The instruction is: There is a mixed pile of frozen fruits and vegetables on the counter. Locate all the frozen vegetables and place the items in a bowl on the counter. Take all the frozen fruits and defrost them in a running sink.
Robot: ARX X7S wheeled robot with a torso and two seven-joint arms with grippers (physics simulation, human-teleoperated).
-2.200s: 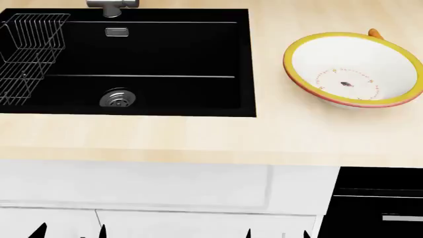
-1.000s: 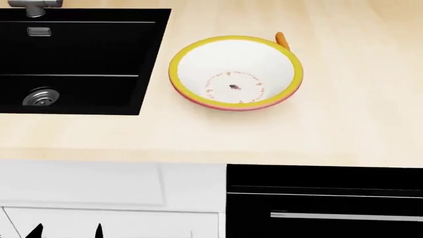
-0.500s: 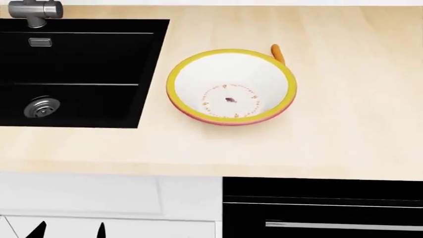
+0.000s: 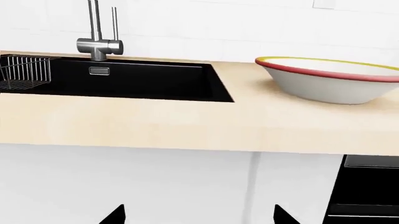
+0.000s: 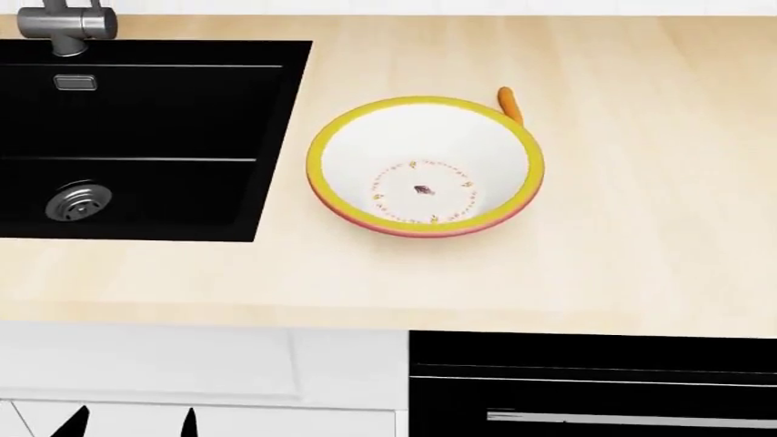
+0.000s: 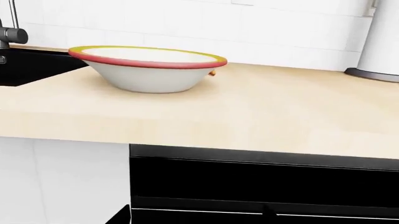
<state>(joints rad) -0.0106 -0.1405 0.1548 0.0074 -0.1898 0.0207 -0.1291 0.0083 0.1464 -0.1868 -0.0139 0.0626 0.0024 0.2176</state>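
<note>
**Bowl sitting empty beside the black sink**

The wide shallow white bowl with the yellow rim [image 5: 425,167] is sitting on the light beige wood-grain desk [image 5: 631,237], holding only its painted specks. The black rectangular sink [image 5: 146,137] is lying just left of it, nothing showing in the basin but the steel drain [image 5: 78,201] and a wire rack. A thin orange carrot-like piece [image 5: 510,104] is peeking out behind the bowl's far rim, mostly hidden. To the bowl's right the desk is running open. Only dark tips of the left fingers [image 4: 115,215] and right fingers [image 6: 118,216] are showing, standing apart.

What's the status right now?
Bowl empty on counter. Orange piece behind its rim. Sink dry, only a wire rack in it. Gripper states unclear, nothing held.
</note>
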